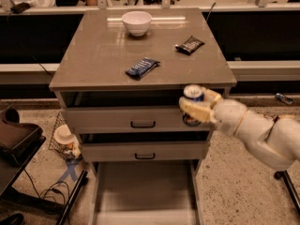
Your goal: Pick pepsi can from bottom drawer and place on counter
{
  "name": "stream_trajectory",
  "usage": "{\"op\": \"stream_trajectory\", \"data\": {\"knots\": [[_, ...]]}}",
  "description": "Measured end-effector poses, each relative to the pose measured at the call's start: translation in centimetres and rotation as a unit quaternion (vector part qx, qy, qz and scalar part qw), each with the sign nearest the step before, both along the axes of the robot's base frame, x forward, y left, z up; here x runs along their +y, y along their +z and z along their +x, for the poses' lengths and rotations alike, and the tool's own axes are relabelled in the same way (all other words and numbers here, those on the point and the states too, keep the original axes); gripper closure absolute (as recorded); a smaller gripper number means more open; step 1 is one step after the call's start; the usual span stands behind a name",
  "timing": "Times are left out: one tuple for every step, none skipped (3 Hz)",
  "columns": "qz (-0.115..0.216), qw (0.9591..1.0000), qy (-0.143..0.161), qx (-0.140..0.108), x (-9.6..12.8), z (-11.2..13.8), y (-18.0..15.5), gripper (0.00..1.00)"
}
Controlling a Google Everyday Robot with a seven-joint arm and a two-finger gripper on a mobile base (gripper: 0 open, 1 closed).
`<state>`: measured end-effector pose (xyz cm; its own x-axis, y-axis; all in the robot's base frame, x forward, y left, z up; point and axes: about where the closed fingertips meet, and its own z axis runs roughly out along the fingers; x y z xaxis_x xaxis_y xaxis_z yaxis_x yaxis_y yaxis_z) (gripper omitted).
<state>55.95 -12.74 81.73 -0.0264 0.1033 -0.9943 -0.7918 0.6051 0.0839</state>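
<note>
The pepsi can (192, 93), dark blue with a silver top, is held upright in my gripper (197, 106) in front of the cabinet, level with the top drawer and just below the counter's front right edge. The gripper's pale fingers (193, 110) are shut around the can's body. My white arm comes in from the lower right. The bottom drawer (143, 191) is pulled out and its grey floor shows nothing in it. The counter (98, 55) is the tan top of the cabinet.
On the counter stand a white bowl (136, 22) at the back, a flat blue snack wrapper (142, 67) in the middle and a black snack packet (189, 45) at right. Two upper drawers with dark handles (143, 124) are nearly closed. A dark chair (16, 142) and cables lie at left.
</note>
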Motion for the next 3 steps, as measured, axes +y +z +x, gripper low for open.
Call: {"op": "stream_trajectory", "data": {"knots": [[-0.014, 0.9989, -0.043, -0.01, -1.0, 1.7, 6.0, 1.0], [-0.021, 0.997, -0.066, -0.033, -0.4, 4.5, 12.3, 1.0], [-0.021, 0.997, -0.066, -0.033, -0.3, 4.5, 12.3, 1.0]]}}
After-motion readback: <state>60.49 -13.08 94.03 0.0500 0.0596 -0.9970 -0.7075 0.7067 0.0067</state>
